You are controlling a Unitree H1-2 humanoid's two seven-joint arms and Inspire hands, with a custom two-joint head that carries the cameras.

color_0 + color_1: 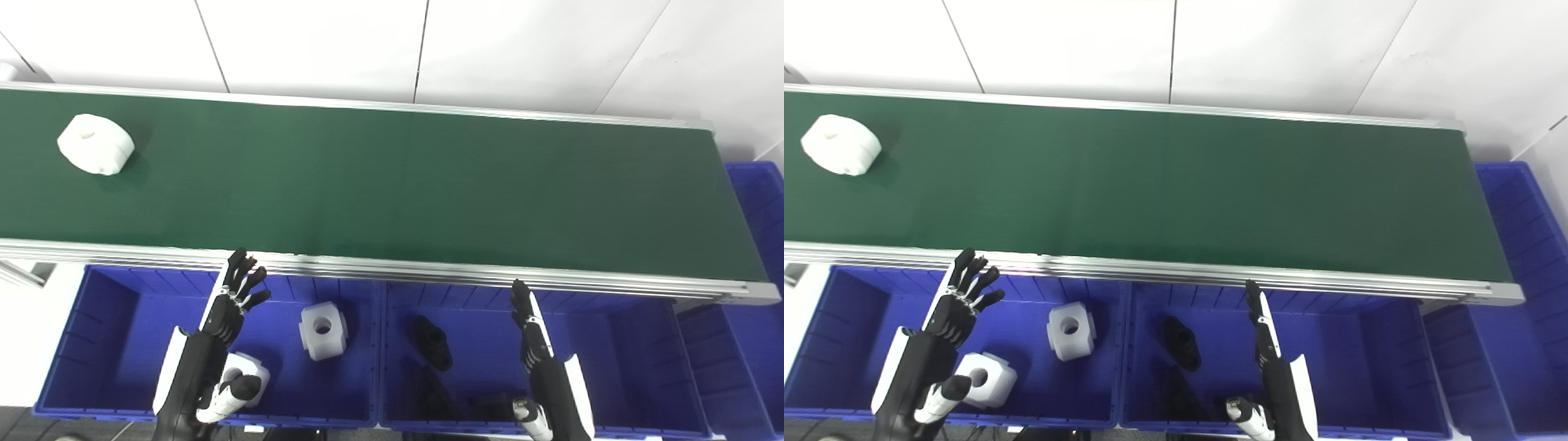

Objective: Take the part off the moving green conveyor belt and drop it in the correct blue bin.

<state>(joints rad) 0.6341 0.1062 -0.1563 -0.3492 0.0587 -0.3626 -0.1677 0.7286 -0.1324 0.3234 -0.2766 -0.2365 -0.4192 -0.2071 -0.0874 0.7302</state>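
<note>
- White plastic is what the rounded, chunky part (95,144) appears to be made of; it lies at the far left of the dark green conveyor belt (392,184), towards the back edge, well apart from both hands.
- The left robot hand (236,294) is held up with its fingers spread and nothing in it, just in front of the belt's aluminium front rail (429,272).
- The right robot hand (531,331) is seen edge-on with its fingers straight; nothing is gripped, though how far it is spread is hard to judge from this angle.
- For a clean pick, the part is best met by the left robot hand as it is carried closer, with the fingers closed around its broad sides rather than across the top.
- The leftmost blue plastic bin already holds two white blocks with a centre hole (323,331), so it is judged the likely target; the next bin (478,373) holds dark, flat parts (432,342).
- White wall panels (306,43) stand behind the belt, and another blue bin (759,202) sits at its right end.
</note>
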